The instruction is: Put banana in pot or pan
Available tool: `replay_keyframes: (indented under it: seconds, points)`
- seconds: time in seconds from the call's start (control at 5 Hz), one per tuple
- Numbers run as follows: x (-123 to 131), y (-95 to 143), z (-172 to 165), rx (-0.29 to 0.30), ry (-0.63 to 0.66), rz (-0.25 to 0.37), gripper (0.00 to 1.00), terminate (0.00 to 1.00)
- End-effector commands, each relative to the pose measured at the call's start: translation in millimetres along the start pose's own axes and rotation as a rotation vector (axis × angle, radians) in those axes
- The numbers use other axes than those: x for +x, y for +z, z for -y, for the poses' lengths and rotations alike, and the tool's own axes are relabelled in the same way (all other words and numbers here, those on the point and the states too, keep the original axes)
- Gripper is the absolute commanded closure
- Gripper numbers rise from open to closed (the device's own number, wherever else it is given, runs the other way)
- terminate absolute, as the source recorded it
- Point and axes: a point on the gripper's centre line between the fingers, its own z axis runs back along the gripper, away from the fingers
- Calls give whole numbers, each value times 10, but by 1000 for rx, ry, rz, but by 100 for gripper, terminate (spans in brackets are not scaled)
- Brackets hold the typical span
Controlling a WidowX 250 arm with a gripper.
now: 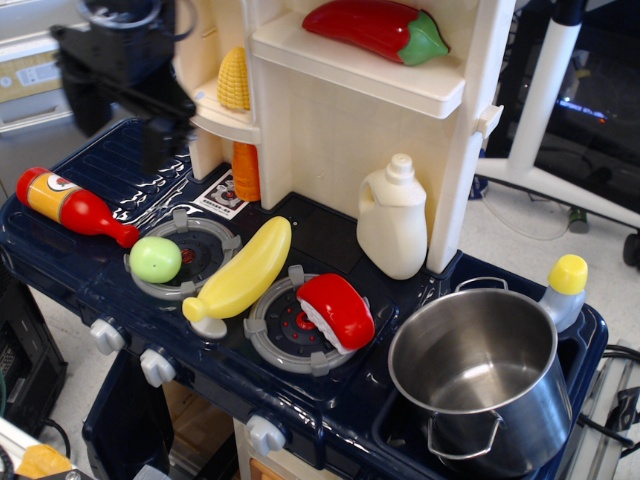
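The yellow banana (242, 270) lies flat on the dark blue toy stove top, between the two burners, stub end toward the front left. The shiny steel pot (478, 375) stands upright and empty at the front right, in the sink recess. My black gripper (122, 132) hangs blurred at the upper left, above the back left of the stove and well behind and left of the banana. Its two fingers (160, 145) stand apart with nothing between them.
A green ball (155, 259) sits on the left burner and a red-and-white piece (337, 310) on the right one. A ketchup bottle (72, 207) lies at the left. A cream jug (392, 220), corn cob (234, 80), red pepper (378, 30) and yellow-capped bottle (563, 289) sit around the cream shelf unit.
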Motion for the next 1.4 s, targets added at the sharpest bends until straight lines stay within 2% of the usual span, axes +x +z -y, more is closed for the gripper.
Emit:
replay_keyframes:
  seconds: [0.0,0.2,0.4,0.6,0.8,1.0,1.2]
  points:
    - [36,220,532,-44,-5,15,0,0]
    - [79,229,727,-92,-2,23,0,0]
    - [38,243,968,-37,33,-5,0,0]
    - [-154,46,1009,-118,170,72,0,0]
    - [-206,-60,1028,-106,121,90,0,0]
    - [-202,-224,983,-92,82,165,0,0]
    - [-222,-325,989,-29,115,139,0,0]
